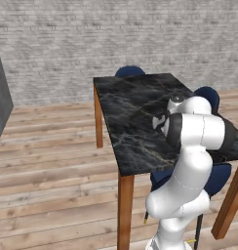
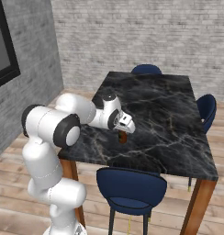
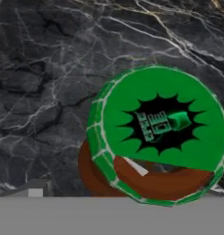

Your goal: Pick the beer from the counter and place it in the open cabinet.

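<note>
Beer point(image 2: 123, 136) stands upright on the counter point(image 2: 169, 119) in the right base view, a small brown bottle near the slab's front left part, just under the white hand of the arm; the gripper point(image 2: 124, 130) hangs right above it, its fingers hidden from here. Blue chairs point(image 2: 131, 188) sit at the counter's 6, 12 and 3 o'clock sides.

Left base view: the arm's elbow covers the counter's point(image 1: 130, 102) right part, and the bottle is hidden behind it.

Hand view: looking straight down on the green cap point(image 3: 162, 121), which bears a black starburst with a green mark too blurred to read; brown glass shoulder shows at 6 o'clock below it, marble all around. The fingers are spread wide, grasping nothing
</note>
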Robot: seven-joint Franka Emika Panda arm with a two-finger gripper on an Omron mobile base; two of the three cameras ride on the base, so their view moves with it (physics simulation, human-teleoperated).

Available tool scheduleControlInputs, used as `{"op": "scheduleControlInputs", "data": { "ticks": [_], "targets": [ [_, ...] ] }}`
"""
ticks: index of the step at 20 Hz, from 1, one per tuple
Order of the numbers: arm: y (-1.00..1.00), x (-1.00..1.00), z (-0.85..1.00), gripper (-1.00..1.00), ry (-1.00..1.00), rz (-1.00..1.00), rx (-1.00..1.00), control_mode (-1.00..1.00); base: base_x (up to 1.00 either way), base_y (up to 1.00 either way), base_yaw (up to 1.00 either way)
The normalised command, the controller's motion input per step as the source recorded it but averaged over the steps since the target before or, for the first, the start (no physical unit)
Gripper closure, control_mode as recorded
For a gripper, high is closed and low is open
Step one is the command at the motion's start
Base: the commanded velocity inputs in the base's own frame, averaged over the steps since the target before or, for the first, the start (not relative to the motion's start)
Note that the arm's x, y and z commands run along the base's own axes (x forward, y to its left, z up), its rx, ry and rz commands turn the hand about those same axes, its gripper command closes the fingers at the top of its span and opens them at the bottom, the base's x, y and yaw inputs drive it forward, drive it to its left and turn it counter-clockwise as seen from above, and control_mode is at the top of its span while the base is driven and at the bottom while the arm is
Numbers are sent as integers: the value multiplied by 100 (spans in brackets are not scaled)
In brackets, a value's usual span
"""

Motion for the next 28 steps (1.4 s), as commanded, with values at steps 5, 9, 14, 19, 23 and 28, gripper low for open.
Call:
{"op": "scheduleControlInputs", "data": {
  "ticks": [5, 9, 14, 19, 23, 28],
  "targets": [
    [0, 13, -11, -100, 0, 0, 0, -100, 0, 0, 0],
    [-6, 11, -16, -100, 0, 0, 0, -100, 0, 0, 0],
    [-13, 8, -15, -100, -4, 0, 0, -100, 0, 0, 0],
    [-28, 7, -5, -100, -9, -2, 0, -100, 0, 0, 0],
    [-36, 17, -9, -100, -14, -1, 0, -100, 0, 0, 0],
    [-14, 9, -25, 100, -4, 0, 1, -100, 0, 0, 0]
  ]
}}
